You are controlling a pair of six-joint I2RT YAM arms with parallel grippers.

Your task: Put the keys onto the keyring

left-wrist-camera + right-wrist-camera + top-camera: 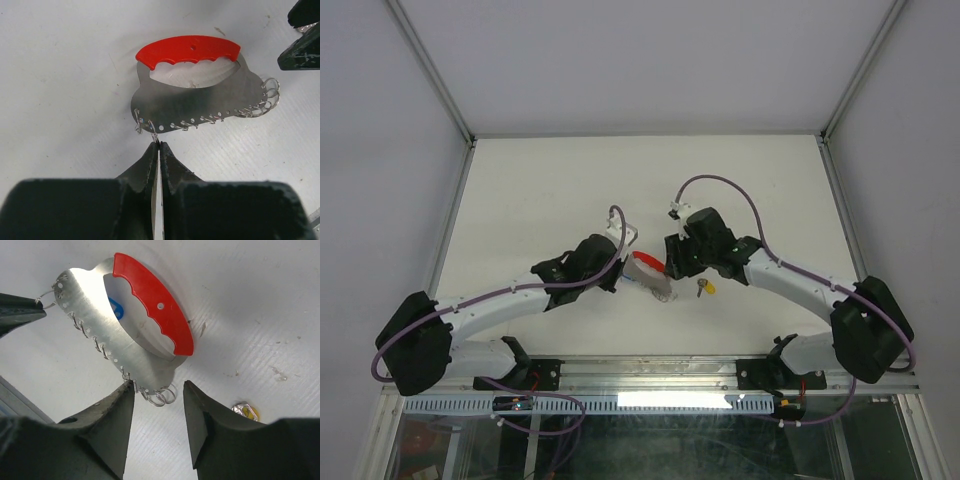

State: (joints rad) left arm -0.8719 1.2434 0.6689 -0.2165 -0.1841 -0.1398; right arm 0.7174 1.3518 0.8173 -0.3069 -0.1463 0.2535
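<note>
The keyring [190, 50] is a curved red tab on a silvery plate [200, 105] edged with small wire rings, and it is held up over the white table. My left gripper [159, 146] is shut, its tips pinching one small ring at the plate's corner; the right wrist view shows that same ring [46, 297]. My right gripper [159, 384] is open over the plate's other end, with the end rings [165, 395] between its fingers. The blue key [114, 307] shows through the tab's opening. The yellow key [245, 411] lies on the table beside the right finger, also seen from above [708, 288].
Both arms meet at the keyring [648, 265] over the middle of the white table [540, 190]. Grey walls stand on three sides, and a metal rail [650, 375] runs along the near edge.
</note>
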